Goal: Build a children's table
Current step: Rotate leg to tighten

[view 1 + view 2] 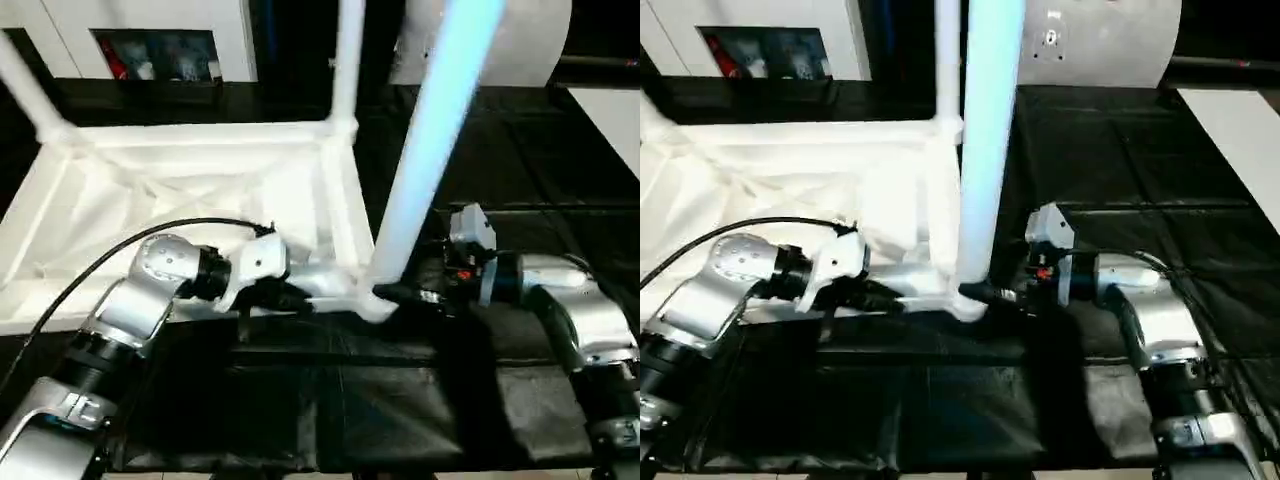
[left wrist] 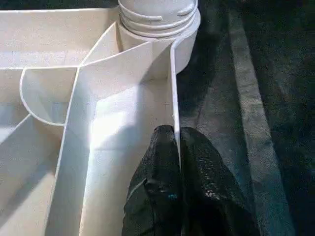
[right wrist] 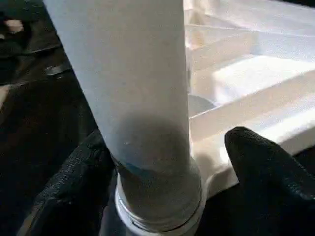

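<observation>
Three legs stand up from the upturned table top (image 1: 180, 190) on the black worktable (image 1: 330, 410); the near-corner leg (image 1: 425, 150), upright, rises between the right gripper's (image 3: 162, 162) parted fingers, none visibly touching. Beside that corner, the left gripper (image 2: 174, 157) pinches the top's rim wall.

Your black-covered worktop (image 1: 500, 160) carries the white table (image 1: 200, 190), lying upside down with legs (image 1: 430, 150) pointing up.
</observation>
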Robot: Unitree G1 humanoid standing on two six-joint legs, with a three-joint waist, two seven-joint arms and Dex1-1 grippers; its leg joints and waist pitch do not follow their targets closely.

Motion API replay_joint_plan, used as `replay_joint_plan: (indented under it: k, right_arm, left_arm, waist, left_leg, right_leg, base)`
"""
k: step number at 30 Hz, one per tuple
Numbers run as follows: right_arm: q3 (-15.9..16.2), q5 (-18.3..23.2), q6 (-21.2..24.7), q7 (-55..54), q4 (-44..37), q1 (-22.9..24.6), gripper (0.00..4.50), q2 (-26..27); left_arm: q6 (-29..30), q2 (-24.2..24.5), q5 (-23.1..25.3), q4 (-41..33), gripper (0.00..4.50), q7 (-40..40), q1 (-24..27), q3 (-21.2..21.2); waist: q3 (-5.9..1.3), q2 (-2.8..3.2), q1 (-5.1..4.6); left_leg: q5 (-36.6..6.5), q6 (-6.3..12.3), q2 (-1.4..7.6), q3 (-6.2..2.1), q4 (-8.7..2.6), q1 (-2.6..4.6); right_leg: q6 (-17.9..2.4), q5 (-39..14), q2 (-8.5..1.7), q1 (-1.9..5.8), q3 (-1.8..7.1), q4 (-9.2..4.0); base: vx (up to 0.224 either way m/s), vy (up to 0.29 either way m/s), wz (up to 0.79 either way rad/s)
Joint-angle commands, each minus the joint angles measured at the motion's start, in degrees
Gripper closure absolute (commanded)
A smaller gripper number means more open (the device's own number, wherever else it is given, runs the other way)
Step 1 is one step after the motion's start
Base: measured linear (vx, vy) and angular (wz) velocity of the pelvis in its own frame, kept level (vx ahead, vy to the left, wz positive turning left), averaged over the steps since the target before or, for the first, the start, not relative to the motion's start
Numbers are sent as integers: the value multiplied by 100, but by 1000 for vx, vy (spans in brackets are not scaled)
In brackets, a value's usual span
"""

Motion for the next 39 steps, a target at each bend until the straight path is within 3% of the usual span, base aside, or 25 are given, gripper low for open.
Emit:
replay_joint_plan:
  k: [1,2,4,16,23,26,28,29,32,33,34,37,39]
  right_arm:
    - [85,117,85,378,27,-128,114,-144]
    - [117,121,89,483,70,-158,138,-168]
    - [182,103,98,639,133,-198,153,-210]
    - [316,162,199,889,254,-260,246,-152]
    - [277,378,555,854,-91,-34,256,-116]
    - [225,335,745,242,-511,239,256,52]
    - [191,301,760,35,-590,285,256,126]
    - [92,103,853,-725,-666,308,256,416]
    - [6,-97,1008,-1471,-748,321,256,711]
    - [-78,-177,1130,-1935,-781,299,256,921]
    - [-185,-291,1270,-2582,-851,276,256,1222]
    - [-406,-598,1605,-4161,-935,210,257,2006]
    - [-415,-702,1632,-4437,-941,197,257,2147]
  left_arm:
    - [-142,43,-62,-57,450,-310,39,-170]
    - [-156,60,-81,-57,450,-349,46,-175]
    - [-159,92,-96,-87,450,-384,65,-191]
    - [-156,174,-157,-227,450,-565,147,-247]
    - [-61,120,-189,-268,450,-481,171,-211]
    - [316,-113,-125,-387,450,51,186,-133]
    - [400,-166,-82,-414,450,195,185,-130]
    - [690,-410,-94,-451,450,577,131,-47]
    - [1031,-677,-92,-496,450,993,58,25]
    - [1236,-890,-53,-525,450,1304,6,63]
    - [1486,-1186,9,-534,450,1757,-64,131]
    - [1904,-1899,128,-362,450,2829,-263,326]
    - [1967,-2018,170,-336,450,2991,-297,355]
  waist:
    - [-460,-84,-10]
    - [-461,-83,-8]
    - [-452,-107,-16]
    - [-427,-110,-12]
    - [-420,-95,-4]
    - [-420,-93,16]
    - [-369,-89,-3]
    - [-367,-82,-10]
    - [-342,-102,-79]
    - [-346,-107,-107]
    - [-336,-57,-130]
    - [-332,-92,-216]
    - [-346,-98,-232]
  left_leg:
    - [-295,920,417,-103,-356,80]
    - [-279,925,418,-102,-354,81]
    - [-275,932,410,-102,-352,69]
    - [-352,855,420,-104,-369,84]
    - [-358,833,426,-107,-377,88]
    - [-316,823,431,-110,-382,91]
    - [-621,684,418,-119,-410,95]
    - [-681,620,413,-122,-413,98]
    - [-901,324,382,-153,-448,83]
    - [-885,286,375,-161,-455,70]
    - [-947,274,379,-161,-458,96]
    - [-983,195,364,-158,-459,75]
    - [-1017,177,339,-161,-452,85]
  right_leg:
    - [-1536,-899,-508,401,307,-344]
    - [-1526,-890,-509,397,308,-346]
    - [-1510,-963,-513,400,302,-346]
    - [-1471,-1149,-511,376,303,-377]
    - [-1470,-1128,-511,374,305,-379]
    - [-1469,-1059,-509,369,309,-377]
    - [-1373,-1600,-524,357,311,-460]
    - [-1336,-1741,-528,353,313,-467]
    - [-1103,-2305,-523,352,298,-518]
    - [-1025,-2355,-520,365,303,-520]
    - [-1019,-2377,-515,321,307,-545]
    - [-973,-2405,-499,308,307,-564]
    - [-913,-2503,-498,305,298,-576]
  base:
    - [0,0,0]
    - [0,0,0]
    - [0,0,0]
    - [0,0,0]
    - [0,0,0]
    - [0,0,0]
    - [0,0,0]
    - [0,0,0]
    - [0,0,0]
    - [0,0,0]
    - [0,0,0]
    - [0,0,0]
    - [0,0,0]
